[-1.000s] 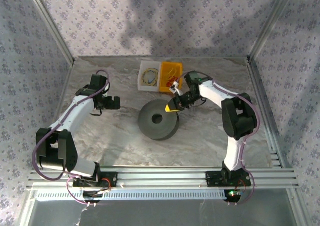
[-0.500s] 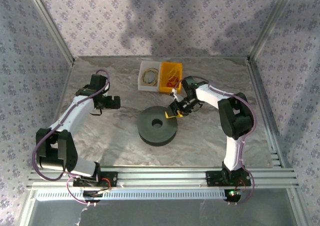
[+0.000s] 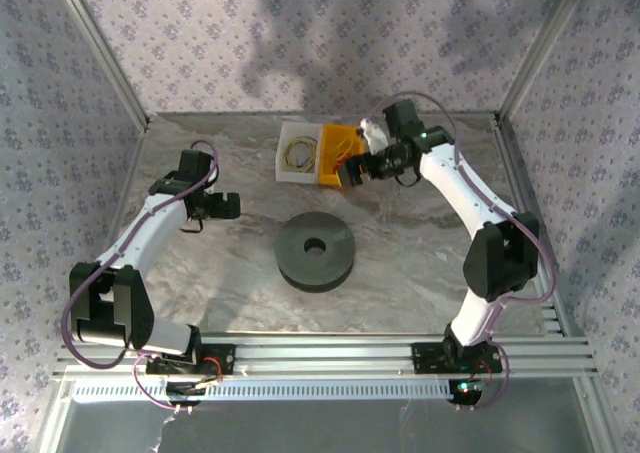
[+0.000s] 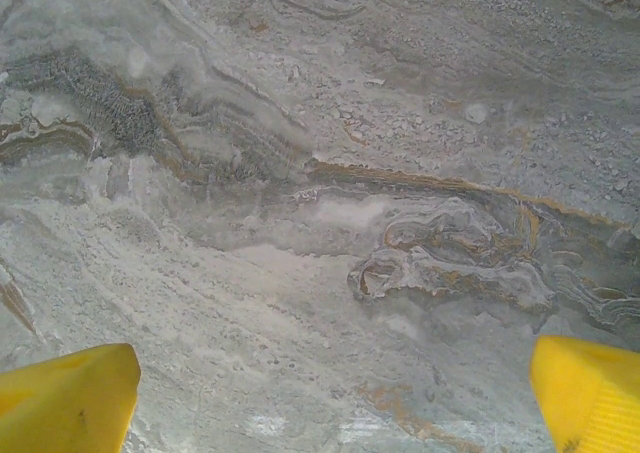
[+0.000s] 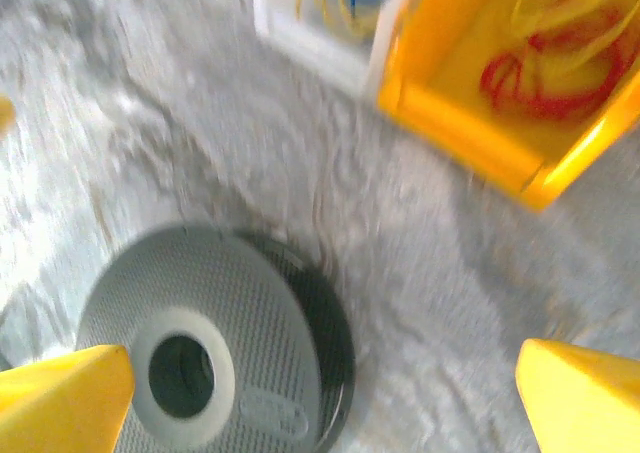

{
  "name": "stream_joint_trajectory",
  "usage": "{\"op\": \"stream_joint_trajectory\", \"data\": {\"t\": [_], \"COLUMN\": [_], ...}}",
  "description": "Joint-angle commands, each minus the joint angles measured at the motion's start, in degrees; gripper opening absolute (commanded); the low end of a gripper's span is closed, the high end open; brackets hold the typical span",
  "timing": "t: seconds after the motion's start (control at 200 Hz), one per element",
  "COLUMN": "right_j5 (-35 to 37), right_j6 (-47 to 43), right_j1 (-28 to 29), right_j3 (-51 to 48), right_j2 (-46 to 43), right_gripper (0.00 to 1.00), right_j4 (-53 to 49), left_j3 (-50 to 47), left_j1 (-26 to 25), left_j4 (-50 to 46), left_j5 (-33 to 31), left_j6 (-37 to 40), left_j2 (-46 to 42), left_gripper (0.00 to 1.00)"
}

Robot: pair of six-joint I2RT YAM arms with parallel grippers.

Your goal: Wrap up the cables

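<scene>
Right gripper [image 3: 351, 172] hangs with jaws spread wide, holding nothing, at the near edge of the yellow plastic bin [image 3: 330, 138]. The thin bright-yellow cord [image 3: 298, 154] lies coiled in the white tray [image 3: 283, 143] adjoining that bin, near the gripper's left. Left gripper [image 3: 230, 207], equally wide, hovers well apart over the marble-patterned table [image 3: 400, 263].

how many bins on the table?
2. A white bin sits at the far middle of the table; a yellow bin is directly on its right. None looks hidden.
</scene>
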Motion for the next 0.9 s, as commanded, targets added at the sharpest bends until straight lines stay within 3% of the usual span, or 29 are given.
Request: {"op": "stream_joint_trajectory", "data": {"t": [0.0,0.085,0.19,0.425,0.64,0.894], "right_j5": [1.8,1.5,3.3,14.9,17.7,17.0], "right_j6": [1.3,3.9,6.1,12.7,16.5,16.6], "right_j1": [-0.3,-0.3,0.0,0.2,0.1,1.0], "right_j3": [6.1,11.4,22.2,39.0,45.8,45.5], "right_j2": [4.2,9.4,18.7,34.5,41.6,44.1], "right_gripper": [0.99,0.95,0.88,0.73,0.61,0.47], "right_j4": [3.0,7.8,6.8,4.7,4.5,6.2], "left_j3": [0.7,1.0,0.8,0.2,0.1,-0.2], "left_j1": [0.1,0.0,0.0,0.0,0.0,0.0], "left_j4": [-1.0,-2.7,-3.2,-4.3,-4.6,-4.4], "left_j5": [0.3,0.6,0.4,-0.2,-0.3,-0.5], "left_j6": [0.8,0.8,0.8,0.6,1.1,1.4], "left_j2": [-1.2,-1.3,-2.2,-3.3,-2.8,-2.2], "left_gripper": [1.00,1.00,1.00,1.00,1.00,1.00]}}
